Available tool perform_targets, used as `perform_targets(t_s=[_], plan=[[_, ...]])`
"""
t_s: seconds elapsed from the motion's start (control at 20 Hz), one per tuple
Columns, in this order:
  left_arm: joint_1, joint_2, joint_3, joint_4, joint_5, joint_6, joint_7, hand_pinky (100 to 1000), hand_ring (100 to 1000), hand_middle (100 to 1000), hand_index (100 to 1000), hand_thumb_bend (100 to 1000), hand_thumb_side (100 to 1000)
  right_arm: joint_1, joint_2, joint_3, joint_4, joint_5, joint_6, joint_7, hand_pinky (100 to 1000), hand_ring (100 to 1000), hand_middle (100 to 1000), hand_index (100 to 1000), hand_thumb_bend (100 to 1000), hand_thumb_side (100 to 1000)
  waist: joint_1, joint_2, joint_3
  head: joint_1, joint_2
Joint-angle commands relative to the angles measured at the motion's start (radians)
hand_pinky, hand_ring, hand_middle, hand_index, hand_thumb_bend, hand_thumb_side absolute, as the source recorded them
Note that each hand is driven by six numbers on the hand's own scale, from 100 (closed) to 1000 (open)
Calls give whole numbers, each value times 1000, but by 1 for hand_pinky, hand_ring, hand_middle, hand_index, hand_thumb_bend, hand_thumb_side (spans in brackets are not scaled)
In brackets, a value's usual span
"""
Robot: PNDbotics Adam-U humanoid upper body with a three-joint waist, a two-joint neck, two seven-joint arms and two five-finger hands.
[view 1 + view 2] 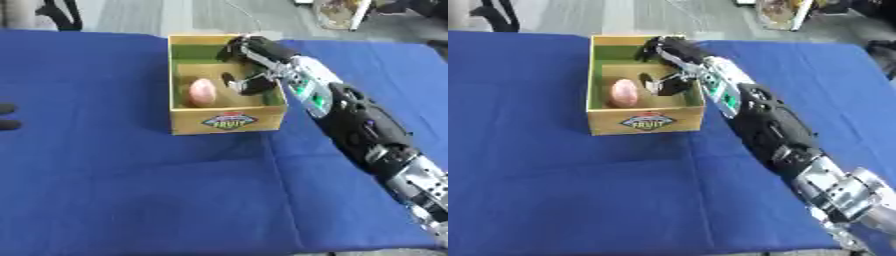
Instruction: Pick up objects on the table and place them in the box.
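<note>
At far left edge, left hand (pixel 7 116) shows only dark fingertips on blue cloth (pixel 131 190); finger state cannot be told. Centre: yellow box (pixel 227 121) holds a pink egg-shaped object (pixel 202 92) at its left. Right hand (pixel 247 62) reaches over box's right side, fingers curled downward, nothing visibly held.

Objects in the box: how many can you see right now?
1: a pink egg-shaped object lies in the box, left side. The right robot hand covers the box's right part, so more may be hidden.
</note>
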Motion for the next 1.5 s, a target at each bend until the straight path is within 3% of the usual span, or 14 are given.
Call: perform_targets(t_s=[0.05, 0.4, 0.45, 0.5, 0.75, 1.05, 1.5], plan=[[-3, 12, 11, -13, -5, -2, 6, 690, 751, 581, 724, 306, 546, 3, -65, -37, -77, -54, 10, -13, 555, 790, 658, 785, 100, 207, 5, -22, -16, 16, 1], [5, 19, 28, -12, -9, -4, 24, 689, 751, 581, 724, 309, 545, 161, -163, -133, -254, -167, 79, -120, 551, 808, 655, 767, 100, 125, 3, -25, -63, 60, 0], [6, 20, 30, -12, -9, -4, 26, 689, 751, 581, 724, 310, 545, 187, -175, -148, -275, -183, 94, -135, 548, 808, 655, 764, 100, 176, 2, -25, -69, 65, 0], [7, 20, 31, -11, -9, -4, 27, 689, 751, 581, 724, 310, 544, 212, -185, -163, -296, -199, 109, -151, 546, 808, 650, 763, 100, 113, 1, -26, -74, 69, 0], [12, 21, 36, -9, -12, -4, 33, 689, 751, 580, 724, 311, 545, 335, -210, -225, -364, -281, 181, -210, 535, 805, 631, 747, 100, 111, 1, -29, -91, 81, 0], [17, 21, 41, -8, -16, -4, 39, 689, 751, 580, 723, 312, 546, 419, -207, -267, -374, -392, 235, -209, 528, 804, 620, 738, 100, 124, 3, -29, -100, 88, 4], [20, 19, 42, -7, -19, -3, 42, 689, 753, 581, 723, 308, 545, 464, -216, -289, -368, -571, 253, -186, 523, 802, 612, 732, 100, 133, 5, -26, -112, 90, 12]])
